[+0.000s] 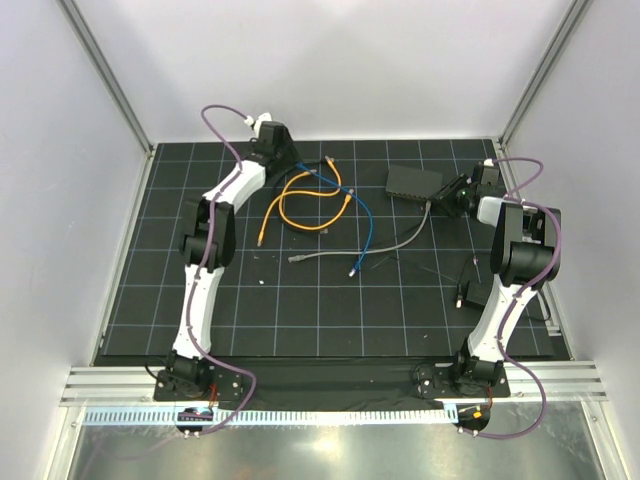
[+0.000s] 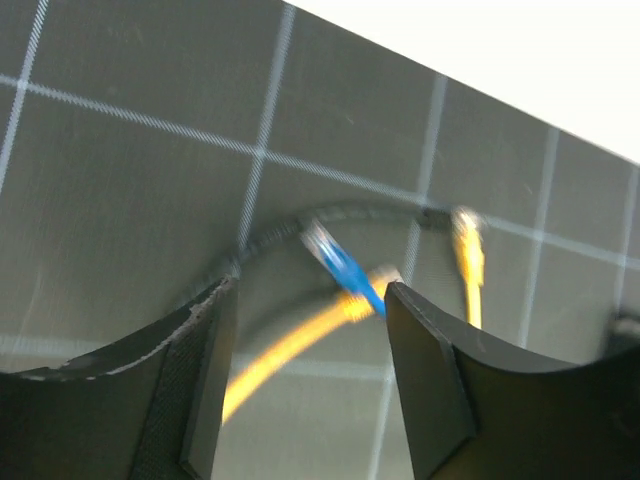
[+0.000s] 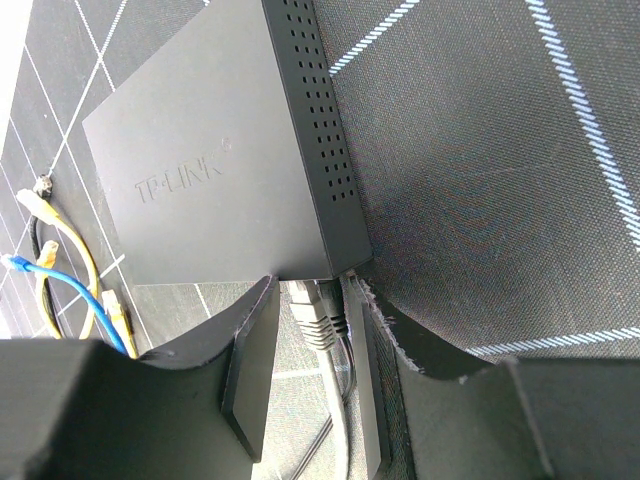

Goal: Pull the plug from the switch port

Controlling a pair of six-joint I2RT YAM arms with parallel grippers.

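The flat matte-black rectangular switch (image 1: 413,181), w/ TP-LINK on its lid and rows of vent holes down one side, lies flat on the black white-gridded mat (image 1: 330,320). It sits at the far right, close to the back edge. A grey moulded plug (image 3: 316,312) sits in a port at the corner of the switch's near edge. Its thin grey cable (image 1: 400,243) trails off toward mid-mat, free end lying loose. The right gripper (image 3: 308,300) is right up against that edge w/ jaws narrow, one finger either side of the plug. A thin sliver of mat shows betw. the plug and one pad, so can't tell if it's actually clamped. The left gripper (image 2: 310,295) is well apart from the switch, over the far left-centre of the mat, w/ jaws spread wide and nothing in them. Below and betw. its fingers (image 2: 200,390), in a blurred view, lie a bright orange cable (image 2: 285,350) and a blue cable (image 2: 350,280) w/ a clear plug end, crossing each other. A dark cable arcs just beyond them.
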